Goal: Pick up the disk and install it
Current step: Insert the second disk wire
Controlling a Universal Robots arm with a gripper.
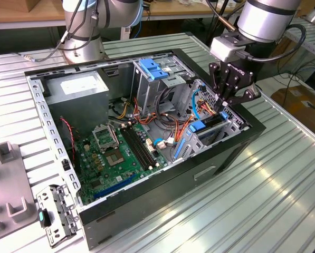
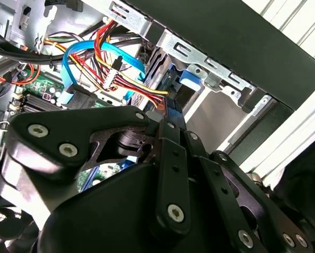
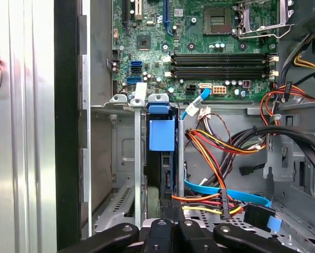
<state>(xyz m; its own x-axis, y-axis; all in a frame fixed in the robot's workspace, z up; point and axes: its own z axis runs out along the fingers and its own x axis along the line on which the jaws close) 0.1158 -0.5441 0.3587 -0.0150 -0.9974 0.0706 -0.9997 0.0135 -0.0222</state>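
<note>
the black multi-link gripper is hovering at the 3 o'clock edge of the open black-and-grey metal computer case in the exterior view, directly over the dark flat hard disk with blue plastic rails, which is sitting on edge in its metal drive bay by the case wall. the fingers are shut, not gripping the disk. judging by the crowding, the orange and blue cables lying beside the bay are risking a snag, and a tilted disk could be jamming on the bay's rails.

the disk stands edge-on in its bay, label hidden; its lower end sits behind the gripper.
</note>
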